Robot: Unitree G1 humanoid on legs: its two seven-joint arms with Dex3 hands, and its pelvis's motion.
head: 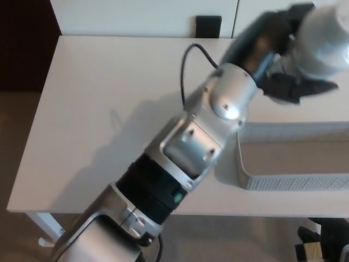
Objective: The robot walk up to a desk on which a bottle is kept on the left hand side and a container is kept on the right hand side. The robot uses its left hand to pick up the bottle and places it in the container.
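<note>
While raised above desk (98, 109), left hand (275, 60) wraps fingers (297, 88) around white bottle (325, 41), seemingly firm grip; picture blurred. Bottle in air over far edge of white container (262, 177).

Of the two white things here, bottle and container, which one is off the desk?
The bottle: the left hand holds it raised above the container, which sits on the desk.

No readable text (bottle (326, 41) cap blurred) anywhere in view.
</note>
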